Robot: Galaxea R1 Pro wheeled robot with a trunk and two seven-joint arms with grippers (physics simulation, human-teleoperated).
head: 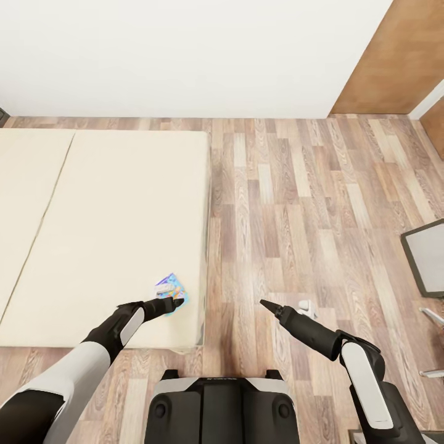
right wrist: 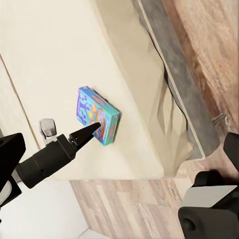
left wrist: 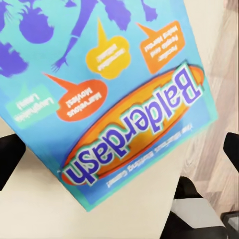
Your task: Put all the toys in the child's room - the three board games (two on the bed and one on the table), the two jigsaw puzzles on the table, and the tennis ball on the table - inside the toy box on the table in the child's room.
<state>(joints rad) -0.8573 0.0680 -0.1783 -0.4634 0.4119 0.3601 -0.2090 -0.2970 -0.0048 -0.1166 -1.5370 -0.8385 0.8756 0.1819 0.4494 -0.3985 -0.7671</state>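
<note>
Fingers of the left gripper [head: 174, 303] reach the blue board game [head: 171, 290] on the bed [head: 111, 203]; grip unclear.

Lying flat on the low wide bed with the beige mattress cover [head: 111, 234], close to its near right corner: small flat blue-cyan board game box [head: 171, 290]. Left tool [head: 177, 302] just at the box's near edge, over the mattress. Right of the bed, wood-plank floor [head: 296, 203]; right tool [head: 264, 303] above it, well apart from the box.
</note>
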